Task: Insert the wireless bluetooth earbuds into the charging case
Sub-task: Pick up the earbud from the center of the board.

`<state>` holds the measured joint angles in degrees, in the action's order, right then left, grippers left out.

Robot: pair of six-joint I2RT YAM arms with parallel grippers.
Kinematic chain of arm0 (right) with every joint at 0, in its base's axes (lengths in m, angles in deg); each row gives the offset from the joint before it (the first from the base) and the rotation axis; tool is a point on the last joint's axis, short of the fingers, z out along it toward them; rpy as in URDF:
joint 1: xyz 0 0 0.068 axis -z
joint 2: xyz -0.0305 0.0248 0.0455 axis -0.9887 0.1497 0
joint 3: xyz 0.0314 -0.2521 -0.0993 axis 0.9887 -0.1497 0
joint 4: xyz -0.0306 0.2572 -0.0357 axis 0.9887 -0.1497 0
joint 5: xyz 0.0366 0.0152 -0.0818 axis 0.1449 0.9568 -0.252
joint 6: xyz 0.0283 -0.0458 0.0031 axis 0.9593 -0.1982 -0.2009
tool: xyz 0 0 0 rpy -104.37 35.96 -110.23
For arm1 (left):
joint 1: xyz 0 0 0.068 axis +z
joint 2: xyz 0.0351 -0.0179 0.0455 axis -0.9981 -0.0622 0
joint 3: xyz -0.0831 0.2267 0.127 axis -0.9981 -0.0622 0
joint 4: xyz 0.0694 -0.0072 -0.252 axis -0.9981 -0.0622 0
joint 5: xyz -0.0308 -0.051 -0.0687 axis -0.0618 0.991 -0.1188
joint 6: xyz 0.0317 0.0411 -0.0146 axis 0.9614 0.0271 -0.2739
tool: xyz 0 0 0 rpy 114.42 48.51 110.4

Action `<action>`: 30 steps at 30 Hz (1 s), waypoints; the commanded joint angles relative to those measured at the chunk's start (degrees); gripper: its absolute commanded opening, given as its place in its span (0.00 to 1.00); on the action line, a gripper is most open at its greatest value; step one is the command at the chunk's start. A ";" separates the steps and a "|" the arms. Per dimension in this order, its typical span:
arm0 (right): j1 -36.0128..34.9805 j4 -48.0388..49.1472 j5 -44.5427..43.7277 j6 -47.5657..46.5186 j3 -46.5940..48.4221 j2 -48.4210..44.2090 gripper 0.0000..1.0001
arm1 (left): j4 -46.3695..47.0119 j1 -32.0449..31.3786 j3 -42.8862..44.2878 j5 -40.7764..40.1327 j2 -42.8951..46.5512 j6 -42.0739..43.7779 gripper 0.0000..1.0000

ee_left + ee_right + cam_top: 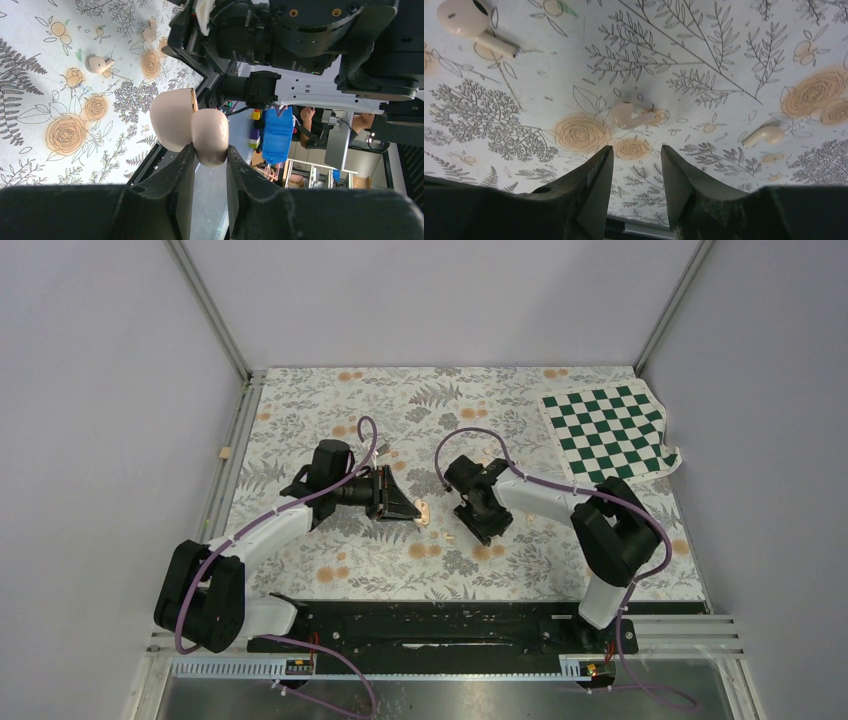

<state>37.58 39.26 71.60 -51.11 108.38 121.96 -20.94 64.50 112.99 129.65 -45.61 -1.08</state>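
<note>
Peach-pink charging case (209,131), lid open, is pinched between the left gripper (209,151) fingers. Right gripper (636,161) jaws stand apart, empty, just over one earbud (629,115) lying on the floral mat (704,50).

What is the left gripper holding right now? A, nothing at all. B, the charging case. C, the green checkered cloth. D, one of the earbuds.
B: in the left wrist view, the left gripper has its jaws closed on the charging case, whose lid stands open.
</note>
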 commanded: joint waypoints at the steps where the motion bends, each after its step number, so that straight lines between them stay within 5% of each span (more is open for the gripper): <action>1: 0.11 1.62 -0.19 -0.97 3.36 2.29 0.47 | 1.87 0.23 -0.16 -0.92 1.66 0.05 0.00; 23: 5.45 9.03 1.26 4.51 1.96 3.15 0.34 | 0.71 0.23 1.14 -0.49 2.47 0.85 0.00; 30: 5.80 9.94 1.39 8.19 -1.09 -1.93 0.46 | 1.35 0.23 0.70 -0.42 2.41 0.68 0.00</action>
<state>43.15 48.38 72.72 -46.09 108.73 125.13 -21.48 64.50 112.99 129.10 -44.78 -0.84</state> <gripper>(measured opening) 0.432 0.247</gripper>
